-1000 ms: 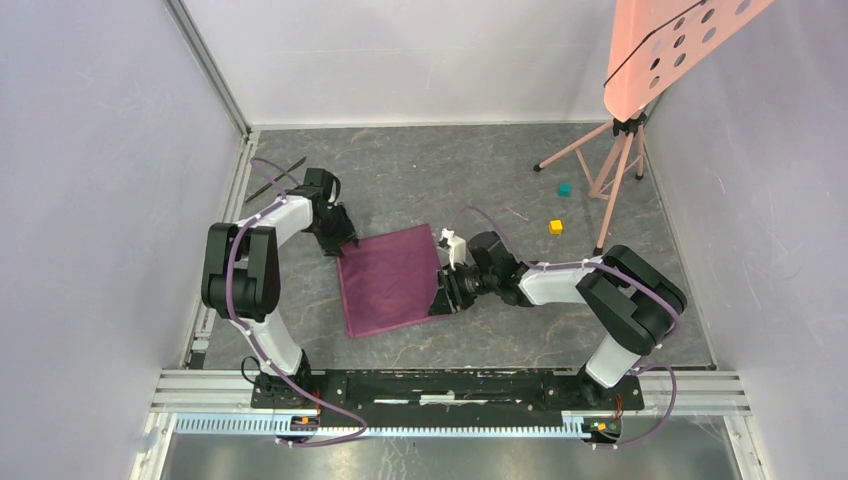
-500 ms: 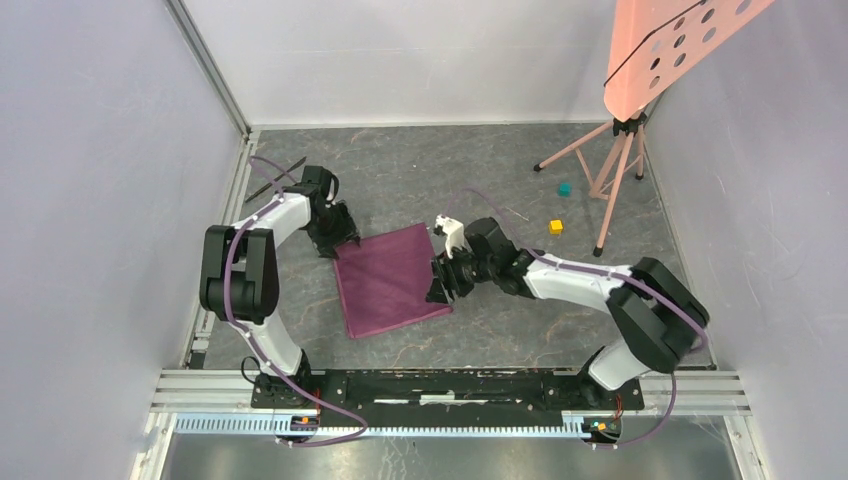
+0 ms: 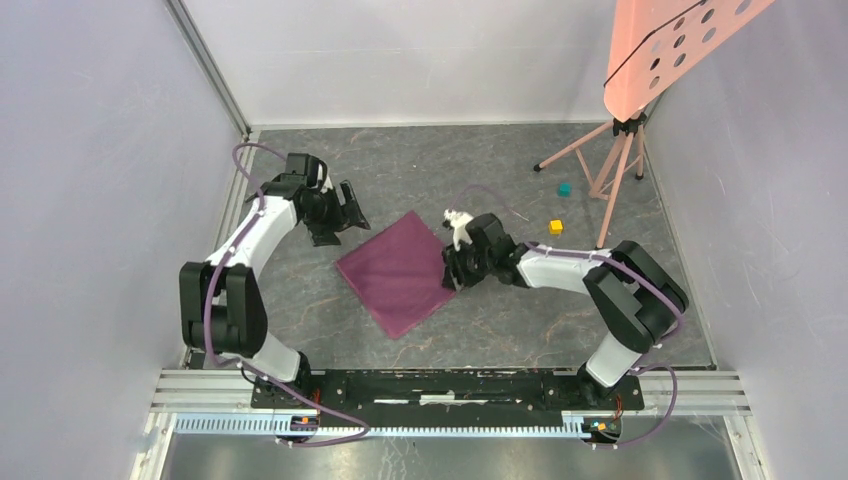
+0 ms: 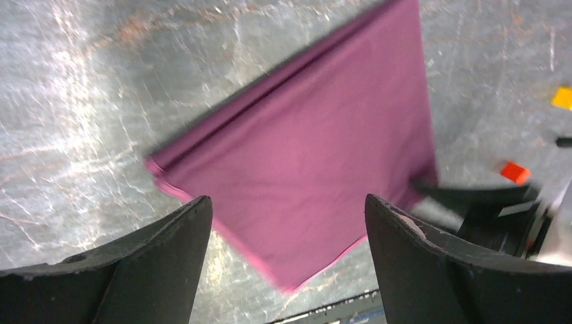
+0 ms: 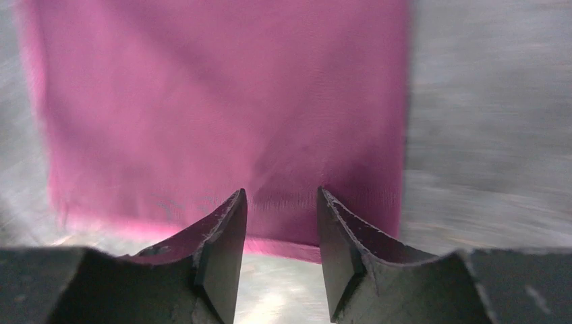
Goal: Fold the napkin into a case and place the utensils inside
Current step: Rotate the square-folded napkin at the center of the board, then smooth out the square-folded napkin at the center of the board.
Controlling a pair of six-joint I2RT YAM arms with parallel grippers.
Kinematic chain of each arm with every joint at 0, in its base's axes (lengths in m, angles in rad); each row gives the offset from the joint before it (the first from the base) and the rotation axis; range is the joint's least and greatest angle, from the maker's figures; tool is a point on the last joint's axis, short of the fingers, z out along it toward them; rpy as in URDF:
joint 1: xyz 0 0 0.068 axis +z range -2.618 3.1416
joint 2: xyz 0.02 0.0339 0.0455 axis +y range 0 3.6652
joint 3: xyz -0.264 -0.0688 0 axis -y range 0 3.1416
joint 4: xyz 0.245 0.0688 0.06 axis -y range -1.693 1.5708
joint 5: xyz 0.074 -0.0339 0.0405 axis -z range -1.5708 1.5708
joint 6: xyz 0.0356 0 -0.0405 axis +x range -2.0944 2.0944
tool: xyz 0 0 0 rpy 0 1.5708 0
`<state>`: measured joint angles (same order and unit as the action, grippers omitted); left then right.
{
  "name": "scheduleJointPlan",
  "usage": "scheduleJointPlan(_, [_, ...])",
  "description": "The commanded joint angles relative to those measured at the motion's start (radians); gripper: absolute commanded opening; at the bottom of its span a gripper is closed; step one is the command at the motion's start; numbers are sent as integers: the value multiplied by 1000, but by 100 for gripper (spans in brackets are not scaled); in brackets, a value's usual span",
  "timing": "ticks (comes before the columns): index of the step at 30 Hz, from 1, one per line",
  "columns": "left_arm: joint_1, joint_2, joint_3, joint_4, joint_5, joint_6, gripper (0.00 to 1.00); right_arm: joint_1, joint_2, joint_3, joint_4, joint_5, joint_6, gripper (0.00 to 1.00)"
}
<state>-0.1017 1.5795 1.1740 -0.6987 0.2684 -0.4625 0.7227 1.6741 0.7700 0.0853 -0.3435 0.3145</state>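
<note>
The plum-purple napkin (image 3: 400,272) lies flat on the grey table, folded and turned corner-on like a diamond. It fills the middle of the left wrist view as the napkin (image 4: 303,148). My left gripper (image 3: 335,215) hangs off its far-left corner, apart from it. That left gripper (image 4: 287,199) is open wide with nothing between its fingers. My right gripper (image 3: 452,270) sits at the cloth's right edge. In its own view the right gripper (image 5: 280,192) has its jaws part open over the hem of the napkin (image 5: 216,108). The utensils are out of view.
A yellow cube (image 3: 555,227) and a teal cube (image 3: 565,188) lie at the back right. A pink tripod (image 3: 618,165) stands next to them and carries a pink perforated board (image 3: 670,45). Pale walls close in the left, back and right sides.
The napkin has turned from roughly square-on to corner-on. My left gripper has let go of its corner, lifted up and opened wider. My right gripper has shifted along the right edge.
</note>
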Motion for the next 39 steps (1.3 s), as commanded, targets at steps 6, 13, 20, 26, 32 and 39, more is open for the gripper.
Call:
scheduleJointPlan(6, [-33, -30, -62, 27, 67, 22, 93, -71, 65, 463, -373, 260, -189, 64])
scheduleJointPlan(13, [-147, 66, -99, 100, -29, -37, 93, -71, 21, 264, -167, -120, -8, 68])
scheduleJointPlan(20, [-207, 72, -171, 56, -211, -30, 88, -71, -86, 43, -31, -139, 54, 68])
scheduleJointPlan(26, [-227, 34, -223, 7, -162, -23, 85, -71, -65, 15, 34, -187, 70, 68])
scheduleJointPlan(32, [-238, 90, -207, -16, -109, 29, 74, -69, -54, -5, 112, -229, 82, 68])
scheduleJointPlan(39, [-243, 110, -226, -19, -87, 22, 47, -72, -68, -5, 38, -130, -5, 67])
